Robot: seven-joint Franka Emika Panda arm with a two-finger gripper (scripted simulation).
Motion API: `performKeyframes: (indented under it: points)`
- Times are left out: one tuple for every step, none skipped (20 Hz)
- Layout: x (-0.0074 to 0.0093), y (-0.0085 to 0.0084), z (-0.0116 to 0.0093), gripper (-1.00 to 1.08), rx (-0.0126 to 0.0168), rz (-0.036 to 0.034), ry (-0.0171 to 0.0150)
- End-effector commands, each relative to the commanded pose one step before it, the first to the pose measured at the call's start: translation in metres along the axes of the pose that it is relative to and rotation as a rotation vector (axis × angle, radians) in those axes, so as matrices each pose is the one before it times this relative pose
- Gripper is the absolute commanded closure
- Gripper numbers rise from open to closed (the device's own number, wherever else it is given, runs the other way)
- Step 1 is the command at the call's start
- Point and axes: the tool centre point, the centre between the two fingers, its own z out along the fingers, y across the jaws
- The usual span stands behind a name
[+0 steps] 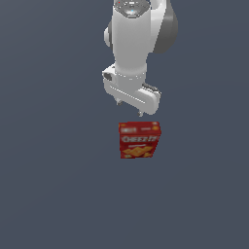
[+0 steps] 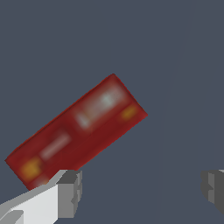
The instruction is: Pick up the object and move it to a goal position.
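Observation:
The object, a red Cheez-It box [image 1: 139, 139] with white lettering and orange crackers on its front, stands upright on the grey floor in the exterior view. The wrist view looks down on the box's narrow red top face [image 2: 78, 129], which lies slanted across the picture. My gripper [image 1: 129, 108] hangs above the box and a little behind it, not touching it. Its fingers are spread wide apart: one fingertip [image 2: 70, 192] shows near the box's end, the other fingertip [image 2: 214, 190] far off to the side. Nothing is between them.
A plain dark grey floor [image 1: 48, 194] spreads all around the box. The white arm [image 1: 133, 39] rises behind the gripper at the middle of the exterior view.

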Motion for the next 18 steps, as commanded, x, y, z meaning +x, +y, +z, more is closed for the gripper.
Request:
performKeyframes:
  points:
    - [0.00151, -0.00415, 0.00169, -0.92, 0.00066, 0.06076, 0.00296]
    - [0.00047, -0.00167, 0.00069, -0.92, 0.00030, 0.02367, 0.00113]
    - [0.00043, -0.00167, 0.00070, -0.92, 0.00033, 0.02368, 0.00112]
    - [0.00038, -0.00168, 0.00070, -0.92, 0.00036, 0.02367, 0.00111]
    - [0.00033, -0.00169, 0.00071, -0.92, 0.00039, 0.02367, 0.00111]
    - [0.00028, -0.00170, 0.00071, -0.92, 0.00041, 0.02367, 0.00110]
    - [0.00024, -0.00171, 0.00072, -0.92, 0.00044, 0.02367, 0.00109]
    - [0.00019, -0.00171, 0.00073, -0.92, 0.00047, 0.02367, 0.00108]
    - [0.00014, -0.00172, 0.00073, -0.92, 0.00050, 0.02366, 0.00107]
    - [0.00009, -0.00172, 0.00074, -0.92, 0.00052, 0.02366, 0.00106]
    - [0.00004, -0.00172, 0.00075, -0.92, 0.00055, 0.02366, 0.00104]
    - [0.00000, -0.00172, 0.00075, -0.92, 0.00058, 0.02366, 0.00103]
    - [-0.00005, -0.00172, 0.00076, -0.92, 0.00060, 0.02365, 0.00102]
    - [-0.00010, -0.00171, 0.00077, -0.92, 0.00063, 0.02366, 0.00100]
    - [-0.00015, -0.00171, 0.00077, -0.92, 0.00066, 0.02365, 0.00099]
    - [-0.00020, -0.00170, 0.00078, -0.92, 0.00068, 0.02365, 0.00097]
    - [-0.00025, -0.00169, 0.00078, -0.92, 0.00071, 0.02364, 0.00096]
    - [-0.00029, -0.00168, 0.00079, -0.92, 0.00073, 0.02364, 0.00094]
